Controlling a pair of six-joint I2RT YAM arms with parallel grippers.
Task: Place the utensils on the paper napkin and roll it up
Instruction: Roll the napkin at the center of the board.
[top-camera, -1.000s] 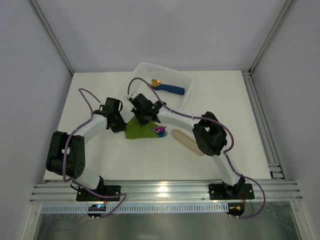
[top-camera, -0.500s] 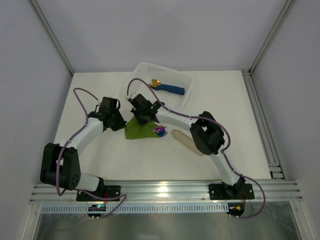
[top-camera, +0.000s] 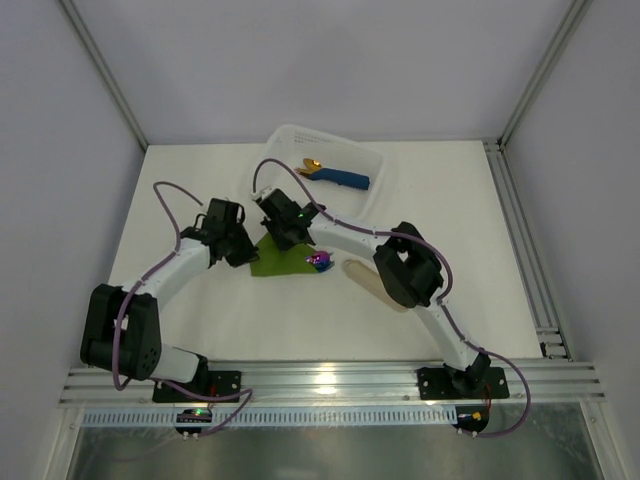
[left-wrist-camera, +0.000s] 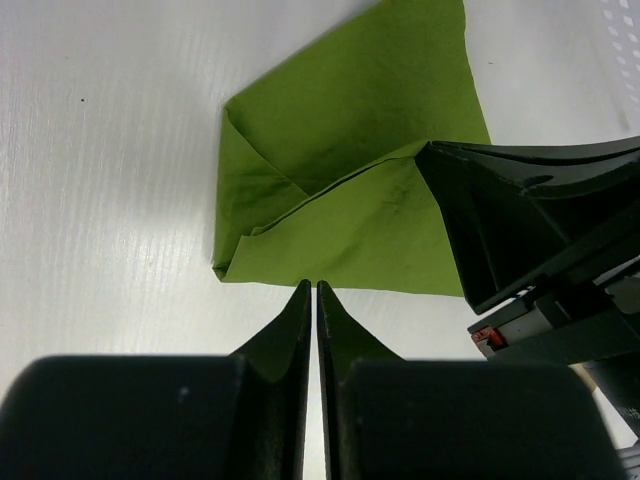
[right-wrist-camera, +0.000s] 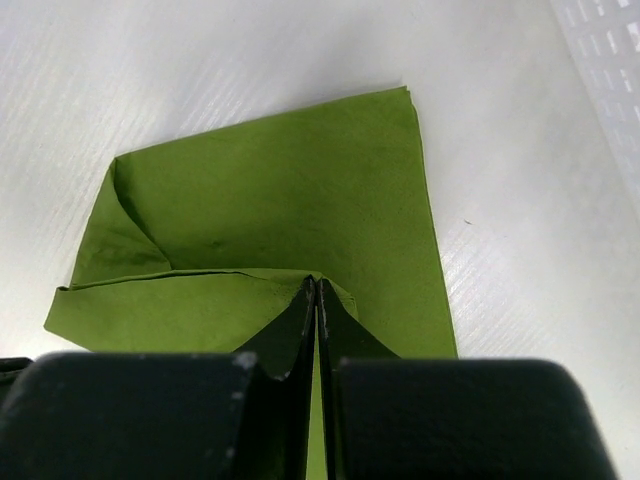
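Olive paper napkin (right-wrist-camera: 270, 200) lies on white surface (top-camera: 200, 190), one side folded over. Right gripper (right-wrist-camera: 313, 283): jaws closed, pinching the folded flap's edge. Left gripper (left-wrist-camera: 311, 287): jaws closed on nothing, tips at the napkin's near edge, contact unclear. Utensils (top-camera: 319, 261): only an iridescent tip shows at the napkin's right side, rest hidden. Beige oblong piece (top-camera: 372, 282) is partly under the right arm.

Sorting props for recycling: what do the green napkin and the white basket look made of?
Green napkin: thin matte paper, judging by its soft creases and folded flap. White basket: probably translucent plastic, with small perforations in its wall.
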